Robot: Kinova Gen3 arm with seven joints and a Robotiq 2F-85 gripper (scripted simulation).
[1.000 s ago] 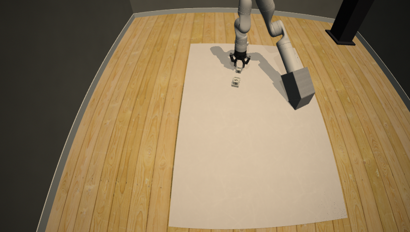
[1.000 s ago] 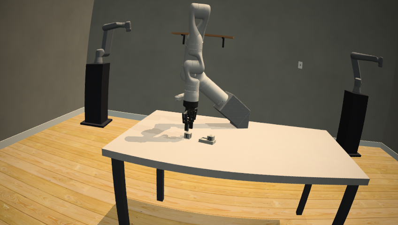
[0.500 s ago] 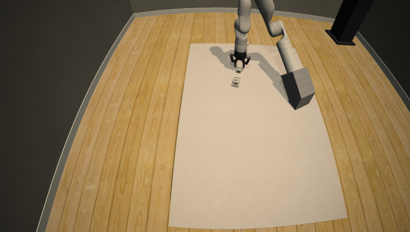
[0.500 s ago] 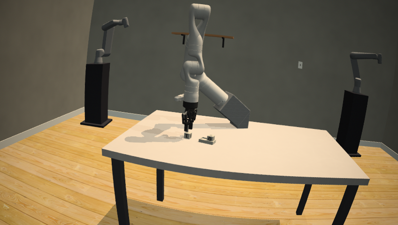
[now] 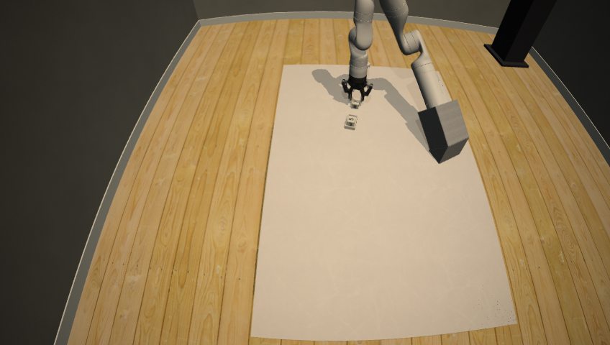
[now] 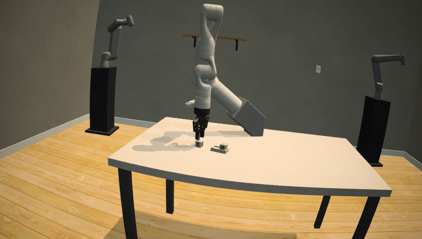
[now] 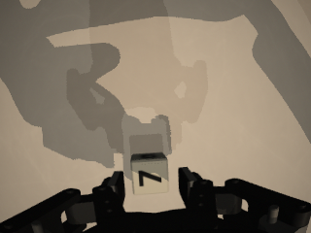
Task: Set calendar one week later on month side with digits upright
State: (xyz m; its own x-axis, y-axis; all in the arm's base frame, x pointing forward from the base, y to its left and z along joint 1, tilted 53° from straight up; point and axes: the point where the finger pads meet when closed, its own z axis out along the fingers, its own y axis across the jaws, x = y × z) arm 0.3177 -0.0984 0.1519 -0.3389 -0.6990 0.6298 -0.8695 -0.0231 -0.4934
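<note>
A small calendar tray (image 5: 349, 126) lies on the table with one cube (image 6: 223, 146) standing in it; that cube shows a 5 on top and a 0 toward the exterior camera. The second cube (image 6: 199, 144) stands loose on the table just left of the tray (image 6: 219, 149), apart from it. The wrist view shows a 7 on its top face (image 7: 152, 175). My gripper (image 6: 198, 136) points straight down, right over this loose cube (image 5: 354, 103), with its fingertips just above it. The fingers stand partly open, wider than the cube, and hold nothing.
The arm's grey base block (image 6: 248, 119) stands on the table behind and to the right of the tray. Two other arms on black pedestals (image 6: 102, 100) (image 6: 373, 130) stand on the floor at either side of the table.
</note>
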